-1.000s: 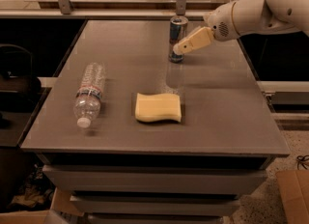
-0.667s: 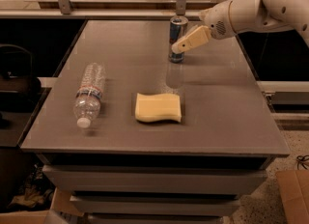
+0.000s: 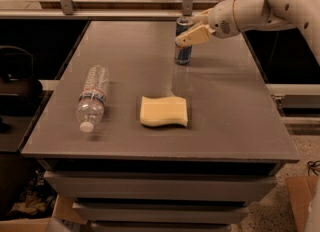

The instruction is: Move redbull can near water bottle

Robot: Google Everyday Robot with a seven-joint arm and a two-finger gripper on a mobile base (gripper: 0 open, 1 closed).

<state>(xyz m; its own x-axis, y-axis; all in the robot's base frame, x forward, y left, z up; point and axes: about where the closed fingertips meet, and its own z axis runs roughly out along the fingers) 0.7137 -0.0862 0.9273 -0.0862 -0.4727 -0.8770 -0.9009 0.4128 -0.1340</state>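
Water bottle: lying on its side at the left of the surface, its white cap pointing toward the near edge. It is acting as the target, so it needs no handling.
Sponge: a yellow pad lying flat near the middle front, right of the bottle and probably just off the can's route.
Redbull can: standing upright toward the far edge, well apart from the bottle. Its blue and silver sides are showing, and its top is partly hidden.
Claw: reaching in from the right at the can's upper half, closing for a side grasp. I cannot tell whether it is gripping.
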